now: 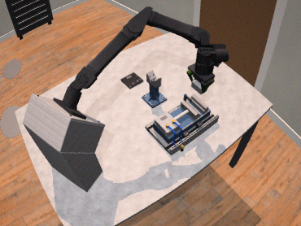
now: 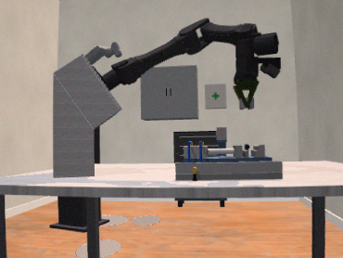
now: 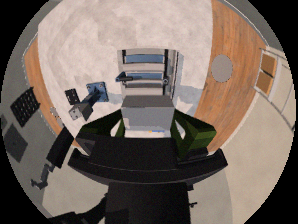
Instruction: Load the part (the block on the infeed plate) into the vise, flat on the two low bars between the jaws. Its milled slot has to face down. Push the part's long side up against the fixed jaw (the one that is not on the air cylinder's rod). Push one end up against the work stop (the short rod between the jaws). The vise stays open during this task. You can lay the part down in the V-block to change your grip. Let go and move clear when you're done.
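My gripper (image 1: 198, 84) (image 2: 246, 101) (image 3: 147, 109) is shut on the part (image 1: 198, 85) (image 2: 242, 105) (image 3: 147, 112), a light grey block held between the green fingers. It hangs high in the air, above the far end of the vise (image 1: 185, 121) (image 2: 229, 164) (image 3: 148, 68). The vise stands open, its jaws apart over a blue bed. The fixed jaw (image 1: 198, 105) is at the far end, and the air cylinder's rod (image 1: 180, 115) (image 2: 218, 151) lies on the near side. The slot's direction cannot be told.
The V-block (image 1: 153, 85) (image 3: 87, 98) stands on a blue base left of the vise. The dark infeed plate (image 1: 131, 80) (image 3: 27, 104) lies bare further left. The grey robot pedestal (image 1: 61, 134) (image 2: 76, 125) stands at the table's left end. The table edge (image 1: 260, 102) runs close on the right.
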Tool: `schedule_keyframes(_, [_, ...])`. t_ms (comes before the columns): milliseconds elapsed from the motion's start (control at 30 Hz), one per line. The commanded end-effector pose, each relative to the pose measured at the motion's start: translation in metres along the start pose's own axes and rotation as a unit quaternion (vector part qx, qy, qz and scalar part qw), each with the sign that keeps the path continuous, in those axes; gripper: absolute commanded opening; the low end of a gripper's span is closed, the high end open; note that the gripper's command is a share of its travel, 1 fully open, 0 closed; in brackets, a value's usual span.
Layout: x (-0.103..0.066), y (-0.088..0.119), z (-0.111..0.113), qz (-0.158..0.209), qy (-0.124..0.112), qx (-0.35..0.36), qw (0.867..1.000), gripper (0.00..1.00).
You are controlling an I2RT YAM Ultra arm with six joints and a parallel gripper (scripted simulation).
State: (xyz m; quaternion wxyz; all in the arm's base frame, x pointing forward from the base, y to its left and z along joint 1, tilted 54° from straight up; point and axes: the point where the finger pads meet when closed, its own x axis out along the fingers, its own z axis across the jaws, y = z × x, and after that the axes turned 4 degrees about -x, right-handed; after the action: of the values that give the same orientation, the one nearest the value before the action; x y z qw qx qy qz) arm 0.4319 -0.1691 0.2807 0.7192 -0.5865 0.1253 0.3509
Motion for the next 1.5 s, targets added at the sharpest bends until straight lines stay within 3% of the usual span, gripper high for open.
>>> schedule_keyframes(0, [-0.023,-0.012,-0.007,-0.021,0.018,-0.003,1.0,0.0])
schedule_keyframes(1067, [-0.02,-0.017,-0.009,-0.029,0.025,-0.009,0.999,0.0])
schedule_keyframes(1467, [0.003,-0.004,-0.011,-0.013,0.016,0.007,1.0,0.0])
